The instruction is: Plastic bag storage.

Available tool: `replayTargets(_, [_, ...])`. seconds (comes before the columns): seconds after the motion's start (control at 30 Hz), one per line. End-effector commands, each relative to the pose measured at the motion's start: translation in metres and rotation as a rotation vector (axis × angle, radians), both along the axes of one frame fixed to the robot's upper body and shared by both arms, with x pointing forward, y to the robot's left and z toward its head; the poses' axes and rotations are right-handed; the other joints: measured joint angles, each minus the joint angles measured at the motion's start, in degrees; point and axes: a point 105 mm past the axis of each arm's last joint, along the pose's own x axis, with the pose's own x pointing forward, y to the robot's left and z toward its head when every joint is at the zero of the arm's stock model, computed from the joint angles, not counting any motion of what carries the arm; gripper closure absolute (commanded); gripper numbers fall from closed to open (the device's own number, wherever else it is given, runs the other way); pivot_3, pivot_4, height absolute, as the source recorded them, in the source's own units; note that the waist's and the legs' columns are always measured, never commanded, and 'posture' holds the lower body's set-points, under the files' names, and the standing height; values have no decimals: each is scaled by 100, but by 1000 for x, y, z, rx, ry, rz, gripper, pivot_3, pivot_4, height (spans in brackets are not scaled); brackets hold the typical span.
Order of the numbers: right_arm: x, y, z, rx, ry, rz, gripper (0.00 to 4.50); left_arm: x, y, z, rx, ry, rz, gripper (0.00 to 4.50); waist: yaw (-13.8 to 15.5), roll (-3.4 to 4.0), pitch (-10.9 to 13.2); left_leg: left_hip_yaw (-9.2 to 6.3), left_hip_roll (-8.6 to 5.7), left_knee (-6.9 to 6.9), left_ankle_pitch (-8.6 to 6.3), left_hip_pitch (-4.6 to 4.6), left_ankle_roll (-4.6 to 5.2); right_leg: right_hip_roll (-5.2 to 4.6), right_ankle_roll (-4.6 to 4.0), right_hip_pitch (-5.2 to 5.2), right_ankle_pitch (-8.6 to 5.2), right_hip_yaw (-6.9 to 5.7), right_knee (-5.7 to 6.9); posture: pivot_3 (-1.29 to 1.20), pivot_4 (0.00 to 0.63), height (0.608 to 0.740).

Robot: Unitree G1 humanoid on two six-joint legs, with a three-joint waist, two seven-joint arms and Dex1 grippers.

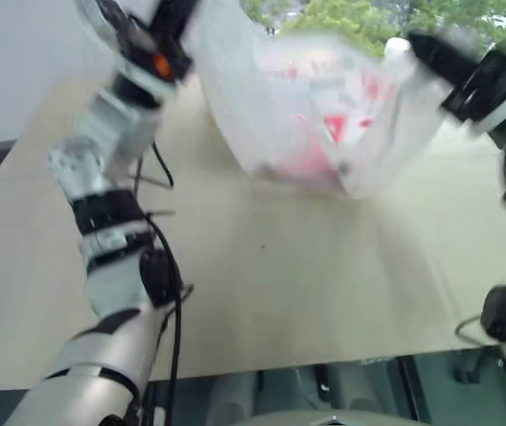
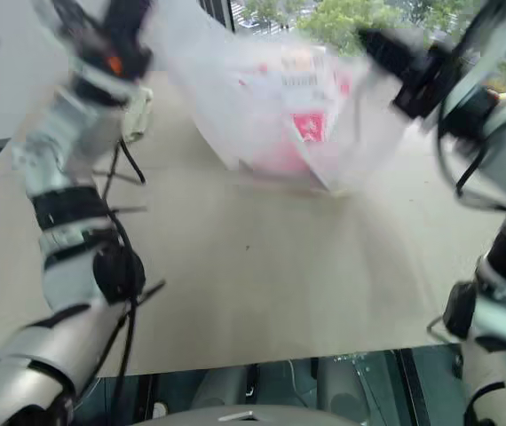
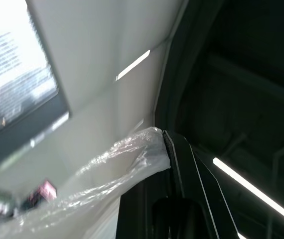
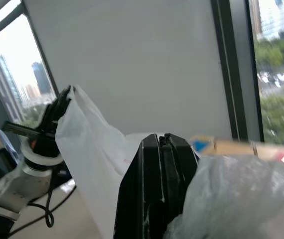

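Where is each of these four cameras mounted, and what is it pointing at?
Left eye: on the head, looking down over the table at the lifted plastic bag; both arms show.
Right eye: beside it, same scene.
Left wrist: looks along its fingers, pinching bag film, toward the ceiling.
Right wrist: looks along its fingers across the bag to the left gripper.

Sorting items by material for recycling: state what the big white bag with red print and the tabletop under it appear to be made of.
The big translucent-white bag with red print: thin plastic film, glossy and crinkled; light passes through it, and it bunches into fine wrinkles at the left gripper. The pale beige tabletop: smooth and matte, probably laminate or painted board; the look leaves it open.
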Motion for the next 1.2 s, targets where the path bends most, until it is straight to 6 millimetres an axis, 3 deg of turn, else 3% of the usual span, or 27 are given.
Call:
replayTargets(0.03, [6,-24,32,35,-69,-22,4500,6,5,21,12,-36,64,4478,4,0,0,2,-6,-9,-2,-3,4,-7,1,-2,0,0,-8,0,150,740])
replayTargets(0.13, [13,-36,44,-23,-106,-75,4500,7,3,27,72,-77,96,4478,-1,1,1,9,-22,-38,-1,-12,3,-28,5,-17,-2,1,-17,0,150,740])
replayTargets(0.27, [17,-42,42,-83,-126,-109,4500,9,12,21,106,-83,146,4478,-38,2,3,13,-18,-60,12,-22,-20,-29,5,-34,-2,1,-23,0,150,740])
replayTargets(0.33, [19,-44,35,-74,-115,-127,4500,9,20,13,127,-76,173,4478,-77,2,3,16,-18,-63,13,-37,-21,-30,5,-54,-2,4,-16,0,150,740])
replayTargets(0.43, [9,-39,10,-111,-83,-110,4500,6,24,-7,201,-74,201,4478,-87,5,0,33,-12,-74,13,-39,-22,-30,5,-72,-2,17,4,0,150,740])
replayTargets(0.57, [-23,-23,-73,-305,57,-106,4500,-15,8,-79,471,-26,194,4478,-54,9,0,34,-12,-66,13,-44,-21,-35,5,-76,-2,19,11,0,150,740])
replayTargets(0.7, [-53,-14,-175,-502,320,-140,4500,-49,-10,-177,736,107,153,4478,-18,10,-2,27,-5,-49,13,-62,-22,-50,7,-80,-2,15,10,0,150,740])
replayTargets(0.77, [-59,-15,-213,-554,422,-188,4500,-63,-15,-222,867,160,157,4478,-3,1,-6,29,-9,-46,13,-62,-21,-54,15,-78,2,18,1,0,150,740])
replayTargets(0.83, [-55,-19,-240,-624,440,-286,4500,-68,-16,-253,971,172,206,4478,1,-3,-5,56,-24,-46,-1,-22,3,-52,16,-53,0,38,-1,0,150,740])
replayTargets(0.9, [-52,-21,-257,-722,407,-343,4500,-70,-14,-269,1047,135,258,4478,4,-3,-4,62,-21,-39,2,16,5,-40,-1,-25,-10,46,-2,0,150,740])
replayTargets(1.03, [-54,-26,-261,-683,363,-382,4500,-69,-2,-266,1066,96,379,4478,1,-11,-4,65,0,-34,12,101,3,-26,14,52,-19,43,-2,0,150,740])
replayTargets(1.13, [-65,-30,-265,-691,354,-358,3222,-77,8,-264,1074,96,392,4500,-10,-6,-8,63,6,-34,13,110,4,-22,15,63,-19,42,-1,0,150,740])
replayTargets(1.2, [-81,-39,-264,-664,366,-359,2308,-89,22,-270,1123,106,401,3965,-16,-3,-10,63,11,-34,14,107,6,-14,12,62,-22,42,2,0,150,740])
